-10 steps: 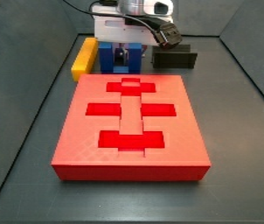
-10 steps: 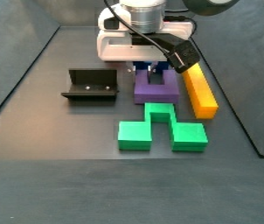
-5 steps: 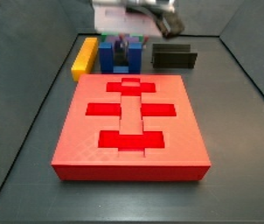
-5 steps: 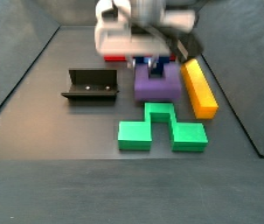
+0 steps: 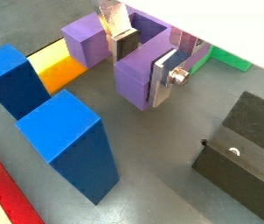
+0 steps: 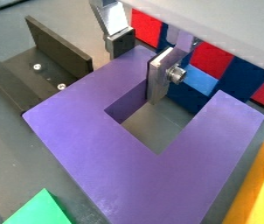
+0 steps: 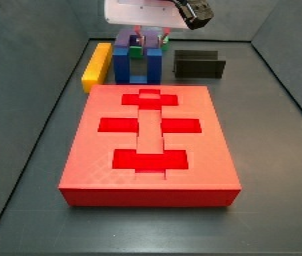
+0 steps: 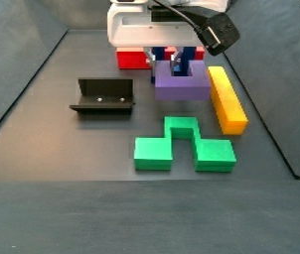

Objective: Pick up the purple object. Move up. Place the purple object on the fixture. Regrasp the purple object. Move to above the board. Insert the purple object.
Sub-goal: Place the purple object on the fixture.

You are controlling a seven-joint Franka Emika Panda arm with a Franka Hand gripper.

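The purple object (image 8: 180, 85) is a U-shaped block, seen in both wrist views (image 5: 135, 70) (image 6: 100, 131). My gripper (image 8: 177, 63) is shut on one of its prongs. One finger is in the notch and one is on the outer face, as both wrist views show around the gripper (image 5: 142, 54) (image 6: 137, 57). The block hangs a little above the floor, at the far end beyond the red board (image 7: 147, 140). The black fixture (image 8: 102, 96) stands beside it, apart from it, and also shows in a wrist view (image 5: 246, 153).
A yellow bar (image 8: 227, 99) lies right beside the purple object. A green block (image 8: 180, 145) lies in front of it. A U-shaped blue block with two upright prongs stands between it and the board. Dark walls ring the floor.
My gripper has risen, and the purple object has come up off the floor with it. The other pieces have not moved.
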